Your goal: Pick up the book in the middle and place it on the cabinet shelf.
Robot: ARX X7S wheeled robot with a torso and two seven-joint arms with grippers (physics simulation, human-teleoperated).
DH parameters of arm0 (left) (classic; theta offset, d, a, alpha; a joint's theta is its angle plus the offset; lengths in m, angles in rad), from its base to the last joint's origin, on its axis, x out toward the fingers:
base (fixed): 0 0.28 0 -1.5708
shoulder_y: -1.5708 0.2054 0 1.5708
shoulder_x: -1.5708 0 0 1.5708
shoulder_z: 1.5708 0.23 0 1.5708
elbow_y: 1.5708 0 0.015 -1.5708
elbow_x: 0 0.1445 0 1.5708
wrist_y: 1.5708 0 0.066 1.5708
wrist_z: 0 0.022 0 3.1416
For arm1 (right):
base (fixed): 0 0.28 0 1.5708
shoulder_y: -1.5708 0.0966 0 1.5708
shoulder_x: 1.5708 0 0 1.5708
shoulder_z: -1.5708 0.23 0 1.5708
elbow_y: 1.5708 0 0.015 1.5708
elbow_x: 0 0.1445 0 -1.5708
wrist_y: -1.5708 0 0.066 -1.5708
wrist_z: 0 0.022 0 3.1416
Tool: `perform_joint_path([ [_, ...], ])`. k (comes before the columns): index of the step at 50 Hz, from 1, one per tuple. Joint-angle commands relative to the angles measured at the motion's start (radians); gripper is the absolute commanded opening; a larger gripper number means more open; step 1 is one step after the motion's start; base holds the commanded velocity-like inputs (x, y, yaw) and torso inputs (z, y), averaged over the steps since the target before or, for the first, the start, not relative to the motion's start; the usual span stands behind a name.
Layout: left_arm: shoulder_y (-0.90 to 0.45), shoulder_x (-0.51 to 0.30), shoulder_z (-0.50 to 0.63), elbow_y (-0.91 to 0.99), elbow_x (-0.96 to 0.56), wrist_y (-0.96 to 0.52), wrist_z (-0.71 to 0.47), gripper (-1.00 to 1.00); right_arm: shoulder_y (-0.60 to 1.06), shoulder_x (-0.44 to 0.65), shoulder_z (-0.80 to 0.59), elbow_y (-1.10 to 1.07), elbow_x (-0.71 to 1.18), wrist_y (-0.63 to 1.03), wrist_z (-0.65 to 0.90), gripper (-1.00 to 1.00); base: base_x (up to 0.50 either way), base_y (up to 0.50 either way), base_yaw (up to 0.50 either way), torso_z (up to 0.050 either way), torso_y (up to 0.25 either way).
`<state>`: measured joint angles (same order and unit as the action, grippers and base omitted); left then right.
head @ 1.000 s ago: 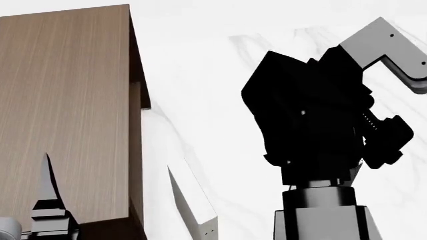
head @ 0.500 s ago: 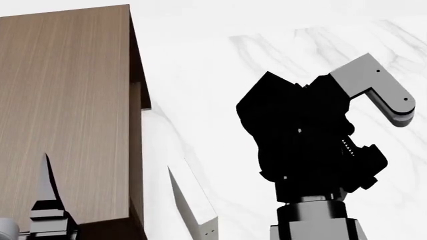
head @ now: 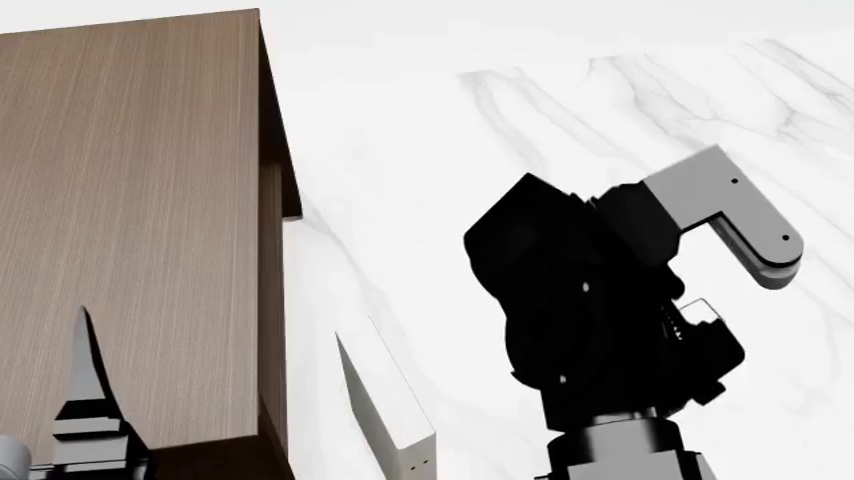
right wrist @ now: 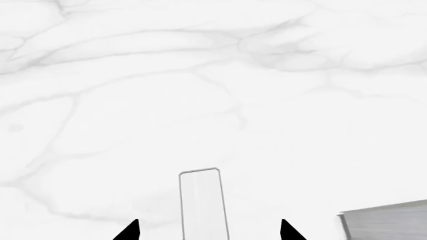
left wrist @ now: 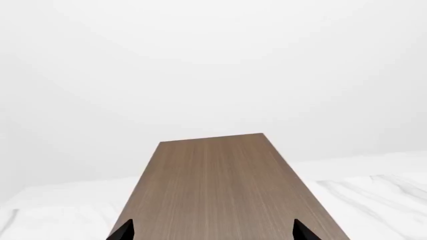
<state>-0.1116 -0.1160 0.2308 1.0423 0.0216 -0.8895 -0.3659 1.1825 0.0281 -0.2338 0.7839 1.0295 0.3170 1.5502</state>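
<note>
The cabinet (head: 134, 230) fills the left of the head frame, on the marble table (head: 534, 110). The right gripper (right wrist: 208, 231), jaws spread and empty, hangs over a whitish book (right wrist: 202, 202); another book (right wrist: 387, 222) sits lower right. The left gripper (left wrist: 212, 231), open, hovers above the cabinet top.

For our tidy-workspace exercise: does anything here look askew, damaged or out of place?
Nothing stands out. A white book stands upright on the marble table beside the cabinet; both claws hang open, empty.
</note>
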Motion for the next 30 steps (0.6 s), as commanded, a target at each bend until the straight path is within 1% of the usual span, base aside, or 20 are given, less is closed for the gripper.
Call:
perform_joint_path([
  [1,0.006,0.01,-0.042,-0.004,-0.048,0.061,0.036,1.0,-0.005,-0.003,-0.018,0.031,0.011,-0.032,-0.058,1.0,0.0,0.0,0.0,0.0,0.0],
  [23,-0.002,-0.017,-0.034,0.0,-0.085,0.059,-0.004,1.0,0.024,-0.004,-0.067,0.183,0.026,-0.084,-0.187,1.0,0.0,0.0,0.0,0.0,0.0],
  [27,-0.003,-0.022,-0.028,-0.005,-0.09,0.061,-0.011,1.0,0.011,0.005,-0.073,0.177,0.029,-0.086,-0.189,1.0,0.0,0.0,0.0,0.0,0.0],
  [30,-0.002,-0.025,-0.025,-0.009,-0.094,0.067,-0.017,1.0,0.0,0.0,-0.063,0.193,0.04,-0.121,-0.23,1.0,0.0,0.0,0.0,0.0,0.0],
])
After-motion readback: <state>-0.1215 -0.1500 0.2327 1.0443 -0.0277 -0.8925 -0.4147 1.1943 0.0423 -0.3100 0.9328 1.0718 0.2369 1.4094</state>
